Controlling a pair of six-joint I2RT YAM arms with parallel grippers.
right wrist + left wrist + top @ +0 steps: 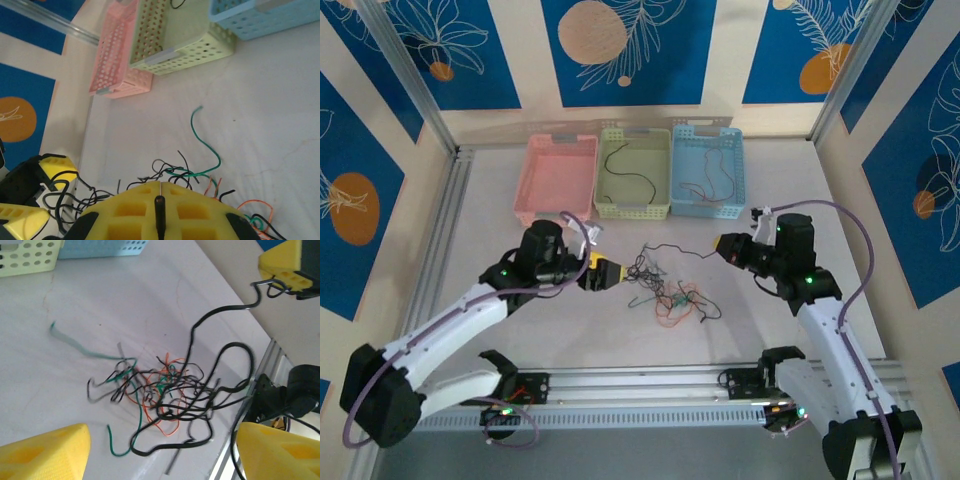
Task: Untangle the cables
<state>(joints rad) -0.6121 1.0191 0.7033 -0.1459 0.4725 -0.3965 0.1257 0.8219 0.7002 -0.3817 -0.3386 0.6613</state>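
Yellow jaws: right gripper pinches a black cable, left gripper spread wide above the cables.

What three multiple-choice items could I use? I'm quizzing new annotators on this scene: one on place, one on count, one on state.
1. Where is the tangle? A in a basket; B draped over an arm; C on the table.
2. How many baskets? A two; B three; C four.
3. The right pincer is: A shut on a black cable; B wide open; C gripping a basket.
Key: C, it lies on bare tabletop; B, pink, green and blue ones; A, it pinches the cable's end.
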